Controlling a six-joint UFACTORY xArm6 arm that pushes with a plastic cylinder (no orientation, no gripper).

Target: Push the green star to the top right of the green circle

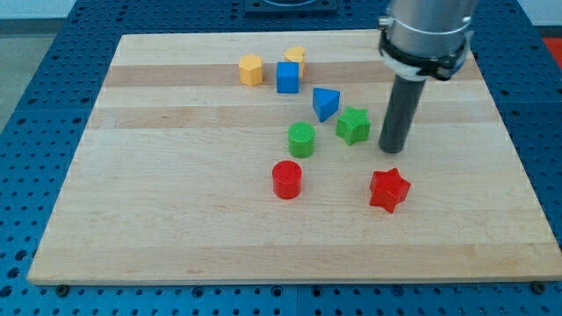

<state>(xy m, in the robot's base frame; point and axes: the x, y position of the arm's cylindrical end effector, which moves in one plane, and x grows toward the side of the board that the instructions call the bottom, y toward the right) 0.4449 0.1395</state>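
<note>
The green star [353, 125] lies on the wooden board, to the right of and slightly above the green circle [301, 140], with a small gap between them. My tip [392, 149] rests on the board just right of the green star and a little lower, apart from it. The dark rod rises from the tip to the grey arm at the view's top right.
A blue triangle [325, 103] sits just above and left of the green star. A blue cube [287, 77], a yellow hexagon [251, 69] and another yellow block [296, 57] lie further up. A red cylinder [286, 179] and a red star [389, 190] lie below.
</note>
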